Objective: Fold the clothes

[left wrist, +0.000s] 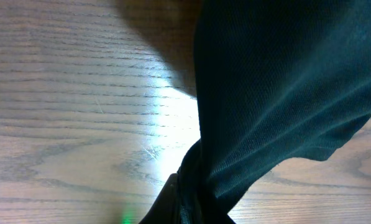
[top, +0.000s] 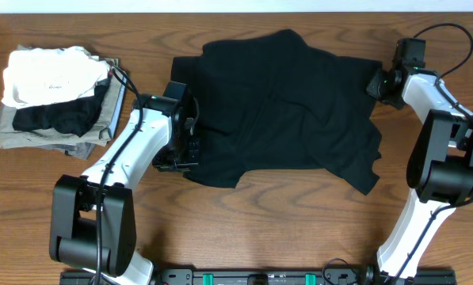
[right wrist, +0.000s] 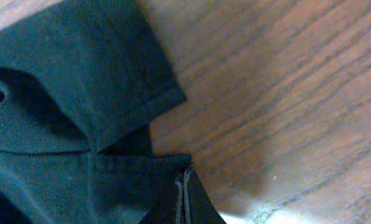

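The black T-shirt (top: 284, 111) lay rumpled across the middle of the table (top: 244, 237), one tail sagging toward 5 o'clock. The left gripper (top: 185, 138) was clenched on a bunched fold at the shirt's 9 o'clock edge, and its wrist view showed cloth drawn tight into the jaws. The right gripper (top: 381, 81) sat at the 2 o'clock corner with its fingers pressed together beside the sleeve hem (right wrist: 141, 106). Whether any fabric was caught between them could not be told. That was the main risk: if the right side held nothing, a lift would probably raise only 1 edge, and the shirt would twist and drag into a heap. Soft fabric pinched in a thick wad on the left might also slip out under tension or carry a hidden second layer with it. The stack of folded garments (top: 54, 99) stood near the left arm at 9 o'clock, so a wide swing that way could knock it. Bare wood lay open toward 6 o'clock and past the right arm at 3 o'clock, while the table's far edge ran close behind the collar at 12 o'clock, leaving little room there.
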Robot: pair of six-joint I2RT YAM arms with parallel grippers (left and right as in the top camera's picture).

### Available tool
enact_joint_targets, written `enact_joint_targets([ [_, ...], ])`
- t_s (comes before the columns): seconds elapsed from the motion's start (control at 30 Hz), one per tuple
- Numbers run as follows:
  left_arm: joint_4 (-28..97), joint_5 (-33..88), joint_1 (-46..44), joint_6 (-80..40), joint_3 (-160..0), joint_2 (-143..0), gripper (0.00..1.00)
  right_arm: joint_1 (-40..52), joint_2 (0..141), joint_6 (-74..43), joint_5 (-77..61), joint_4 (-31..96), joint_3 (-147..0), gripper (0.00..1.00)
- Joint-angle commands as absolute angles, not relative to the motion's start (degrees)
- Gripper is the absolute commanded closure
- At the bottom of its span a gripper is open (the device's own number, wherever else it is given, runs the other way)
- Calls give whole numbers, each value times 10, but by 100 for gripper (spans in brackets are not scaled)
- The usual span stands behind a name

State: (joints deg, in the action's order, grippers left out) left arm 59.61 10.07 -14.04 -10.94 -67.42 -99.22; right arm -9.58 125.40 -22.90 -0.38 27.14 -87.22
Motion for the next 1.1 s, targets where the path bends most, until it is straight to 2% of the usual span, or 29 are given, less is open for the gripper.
enact_joint_targets([
  [0.0,599,92,-139,-117,-674,-988,93,-100,1276,-227,13,277,-898,99],
  [0.4,599,92,-139,-117,-674,-988,93,-115,1276,-257,53,265,-971,99],
  [1.07,621,91,-139,-117,-674,-988,93,-158,1276,-289,123,96,-976,99],
])
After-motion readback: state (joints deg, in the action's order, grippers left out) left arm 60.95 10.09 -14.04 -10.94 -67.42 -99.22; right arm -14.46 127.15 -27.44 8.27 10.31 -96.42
